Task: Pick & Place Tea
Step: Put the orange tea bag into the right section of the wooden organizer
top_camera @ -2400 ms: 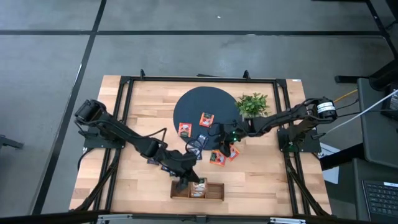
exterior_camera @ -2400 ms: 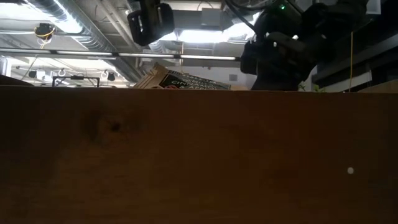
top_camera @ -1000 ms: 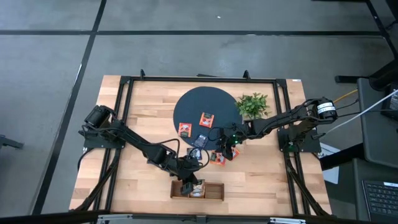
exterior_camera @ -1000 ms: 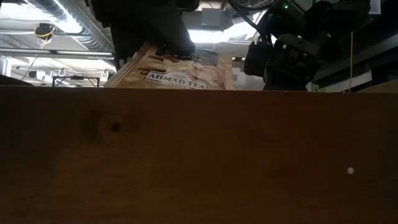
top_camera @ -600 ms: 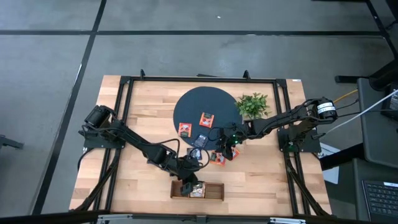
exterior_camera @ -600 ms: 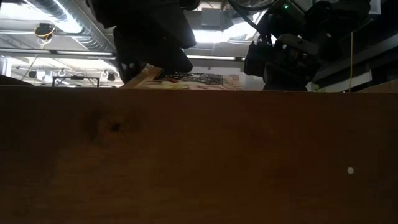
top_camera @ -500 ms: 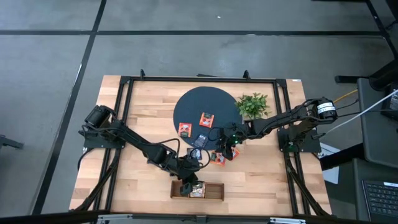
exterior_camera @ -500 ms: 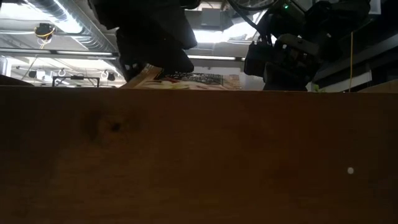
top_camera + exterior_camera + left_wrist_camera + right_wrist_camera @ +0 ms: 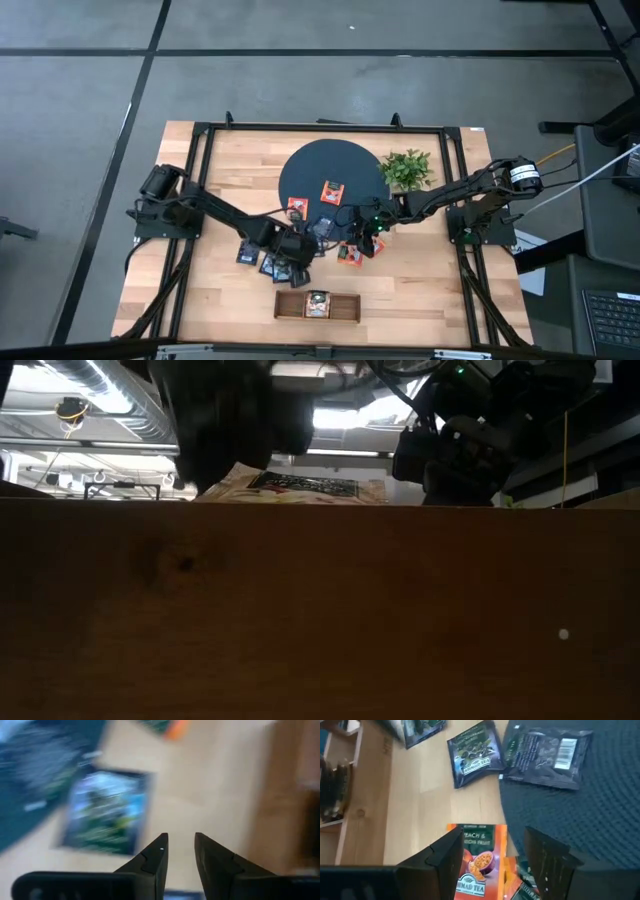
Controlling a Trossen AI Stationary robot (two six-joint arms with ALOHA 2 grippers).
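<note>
Dark tapered fingers point(image 9: 540, 855) above glossy square sachet point(image 9: 479, 857)

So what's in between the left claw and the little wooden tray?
Just bare table. The high view shows the left gripper open near the wooden tray, with only plain wood between them. The dark tea sachets lie off to its side.

1. In the low view, a brown wooden wall point(image 9: 320, 610) hides nearly the whole table.
2. Only the top edge of a beige sachet point(image 9: 300, 487) shows above it.
3. The left wrist view is blurred; the dark sachet point(image 9: 102, 815) print is unreadable.
</note>
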